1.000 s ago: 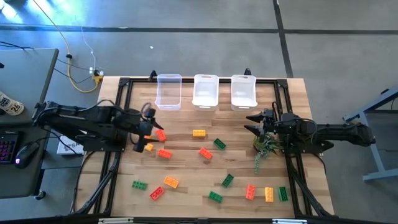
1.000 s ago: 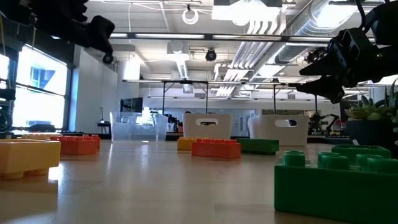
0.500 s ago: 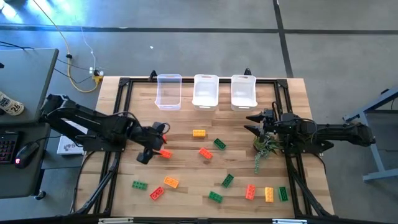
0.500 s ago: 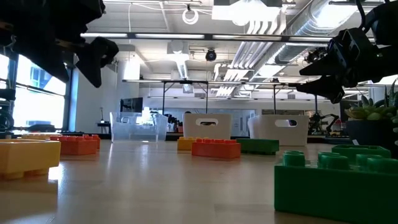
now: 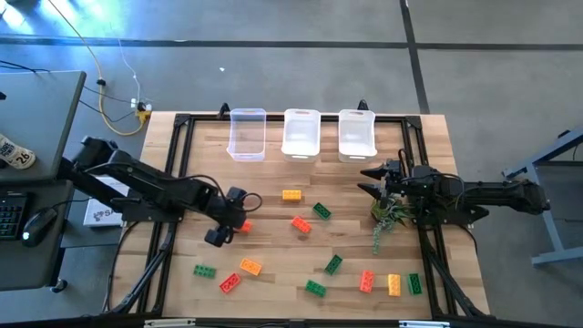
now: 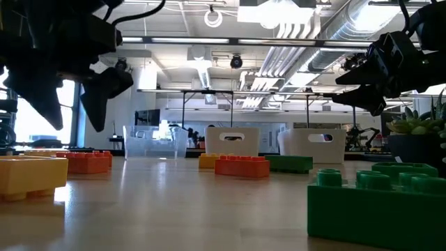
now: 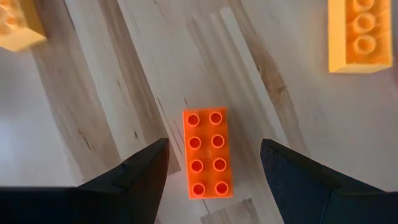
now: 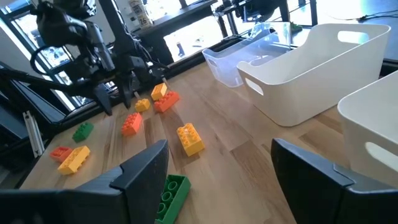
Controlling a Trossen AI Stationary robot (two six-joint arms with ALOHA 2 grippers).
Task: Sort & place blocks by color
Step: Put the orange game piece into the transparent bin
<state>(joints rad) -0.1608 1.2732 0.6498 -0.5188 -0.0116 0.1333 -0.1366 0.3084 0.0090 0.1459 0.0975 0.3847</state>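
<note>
Red, orange-yellow and green studded blocks lie scattered flat on the wooden table (image 5: 273, 246). My left gripper (image 5: 233, 220) (image 6: 70, 97) is open and points down over a red-orange block (image 7: 208, 152). Its fingers stand on either side of that block without touching it. Two yellow blocks (image 7: 359, 34) (image 7: 18, 25) lie farther off in the left wrist view. My right gripper (image 5: 372, 179) (image 8: 217, 186) is open and hovers at the table's right side, above a green plant sprig (image 5: 387, 215), near the rightmost bin.
Three bins stand in a row at the far edge: one clear (image 5: 247, 134) and two white (image 5: 301, 133) (image 5: 357, 133). Loose blocks lie mid-table (image 5: 301, 224) and along the near edge (image 5: 393, 284) (image 5: 204, 271). A black frame rail (image 5: 173, 182) borders the table.
My left gripper has moved toward the table's near edge and come down, now hanging low over the red-orange block with its fingers pointing at the table. The blocks have stayed where they were.
</note>
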